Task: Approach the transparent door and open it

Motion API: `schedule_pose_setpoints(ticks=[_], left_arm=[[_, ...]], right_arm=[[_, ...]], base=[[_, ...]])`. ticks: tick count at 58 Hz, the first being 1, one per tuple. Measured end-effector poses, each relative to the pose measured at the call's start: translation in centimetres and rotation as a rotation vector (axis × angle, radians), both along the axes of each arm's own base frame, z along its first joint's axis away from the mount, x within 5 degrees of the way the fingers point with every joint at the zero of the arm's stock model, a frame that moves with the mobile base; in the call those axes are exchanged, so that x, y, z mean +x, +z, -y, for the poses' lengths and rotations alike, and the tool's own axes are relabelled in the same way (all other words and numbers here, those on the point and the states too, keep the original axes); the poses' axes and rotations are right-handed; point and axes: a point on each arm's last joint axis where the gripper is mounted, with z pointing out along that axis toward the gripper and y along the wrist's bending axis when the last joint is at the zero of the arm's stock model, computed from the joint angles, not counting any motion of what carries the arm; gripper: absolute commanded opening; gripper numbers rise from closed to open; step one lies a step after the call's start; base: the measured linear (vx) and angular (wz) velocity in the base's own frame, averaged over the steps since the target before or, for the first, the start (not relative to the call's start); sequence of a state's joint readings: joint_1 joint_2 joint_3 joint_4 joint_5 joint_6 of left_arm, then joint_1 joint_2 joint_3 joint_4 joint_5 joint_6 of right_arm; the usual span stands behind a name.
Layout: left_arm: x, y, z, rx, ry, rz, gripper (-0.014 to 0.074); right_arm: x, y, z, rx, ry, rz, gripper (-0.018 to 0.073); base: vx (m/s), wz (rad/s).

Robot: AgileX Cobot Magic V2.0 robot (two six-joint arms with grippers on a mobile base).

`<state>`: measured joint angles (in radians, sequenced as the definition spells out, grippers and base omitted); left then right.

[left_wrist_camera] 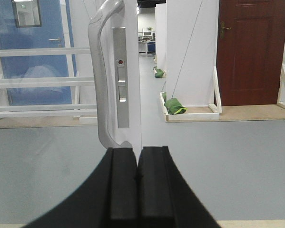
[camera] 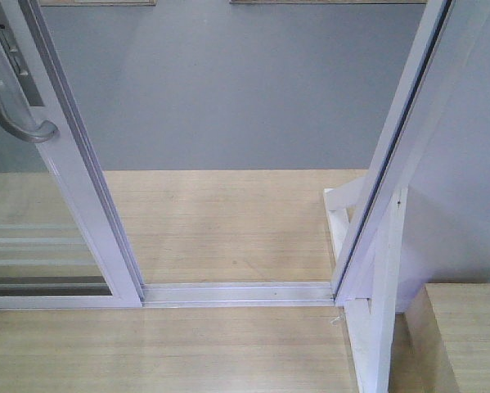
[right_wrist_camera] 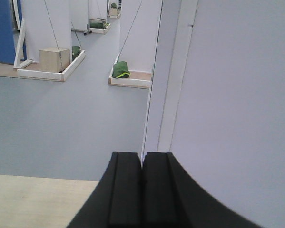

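The left gripper (left_wrist_camera: 138,183) has its two black fingers pressed together and holds nothing; the right gripper (right_wrist_camera: 142,187) is closed the same way. Just beyond the left one stands the transparent door (left_wrist_camera: 42,80), at the left of the scene, with its curved grey handle (left_wrist_camera: 100,76). Right of it the doorway is open above the floor track (camera: 238,292). Farther away lies grey floor (camera: 228,90).

The transparent door (camera: 40,246) is clear, glossy glass in a smooth white painted frame, with a curved handle (left_wrist_camera: 102,76) of satin grey metal and a brushed metal lock plate (left_wrist_camera: 121,78). The floor track (camera: 238,292) looks like pale metal. Floor boards (camera: 212,221) are light matt wood grain. Both grippers' fingers (left_wrist_camera: 123,185) are matt black, rubbery.
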<state>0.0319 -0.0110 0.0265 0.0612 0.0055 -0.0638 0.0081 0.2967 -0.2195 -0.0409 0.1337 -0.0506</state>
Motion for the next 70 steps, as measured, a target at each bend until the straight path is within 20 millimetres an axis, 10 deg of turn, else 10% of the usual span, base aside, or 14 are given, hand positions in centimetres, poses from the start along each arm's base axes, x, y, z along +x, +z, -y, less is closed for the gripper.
schedule_pose_setpoints(ticks=[22, 70], left_arm=[[0.0, 0.0, 0.0, 0.0, 0.0, 0.0, -0.0006], [0.0, -0.1, 0.0, -0.001, 0.0, -0.007, -0.0006]], right_arm=[[-2.4, -6.6, 0.1, 0.012, -0.005, 0.024, -0.0008], [-2.5, -6.6, 0.1, 0.013, -0.006, 0.034, -0.0005]], base=[[0.0, 0.0], [0.0, 0.0]])
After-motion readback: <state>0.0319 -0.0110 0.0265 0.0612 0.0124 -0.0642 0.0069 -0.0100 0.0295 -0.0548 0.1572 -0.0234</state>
